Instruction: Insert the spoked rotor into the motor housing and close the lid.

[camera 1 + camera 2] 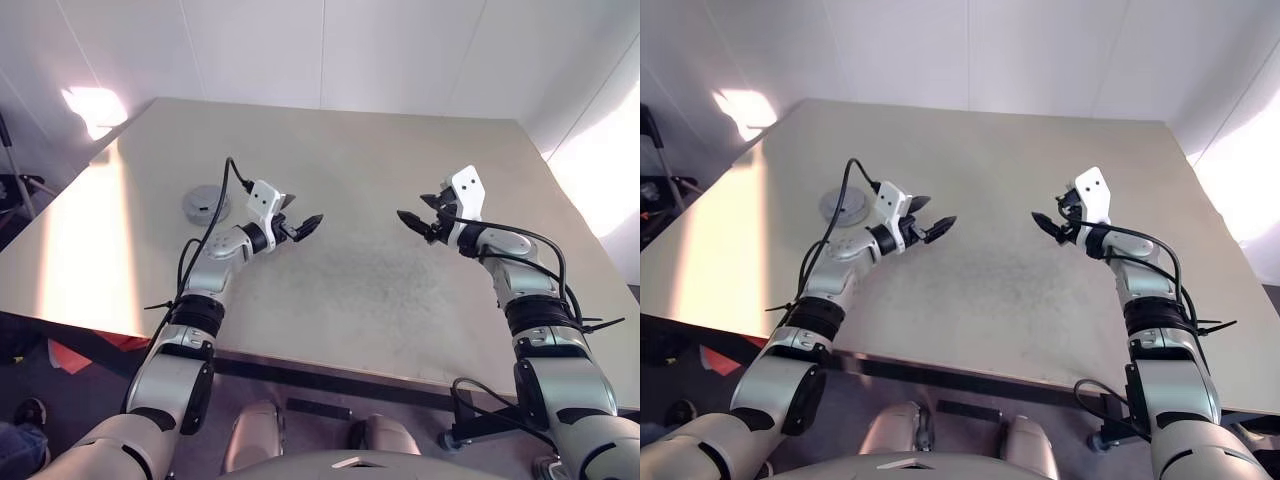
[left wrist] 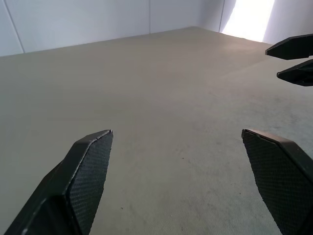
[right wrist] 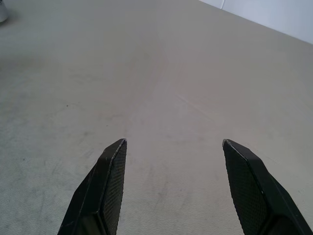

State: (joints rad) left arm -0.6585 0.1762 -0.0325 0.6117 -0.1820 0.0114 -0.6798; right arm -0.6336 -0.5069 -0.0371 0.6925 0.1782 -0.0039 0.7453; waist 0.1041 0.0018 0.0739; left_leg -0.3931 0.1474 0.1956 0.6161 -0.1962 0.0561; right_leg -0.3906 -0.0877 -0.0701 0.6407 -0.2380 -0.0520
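A grey round disc, the lid (image 1: pixel 205 203), lies flat on the table at the left, just beyond my left forearm; what is under it I cannot tell. The spoked rotor and the motor housing are hidden or out of view. My left gripper (image 1: pixel 302 213) hovers over the table to the right of the lid, open and empty, pointing toward the middle. My right gripper (image 1: pixel 418 212) faces it from the right, also open with nothing between its fingers. In the left wrist view the left fingers (image 2: pixel 90 169) stand wide apart over bare tabletop, with the right gripper (image 2: pixel 292 61) ahead.
The beige table (image 1: pixel 360 290) stretches between and beyond both grippers. Its near edge runs below my forearms, and its left edge drops off well to the left of the lid. Bright light patches fall on the far left and right corners.
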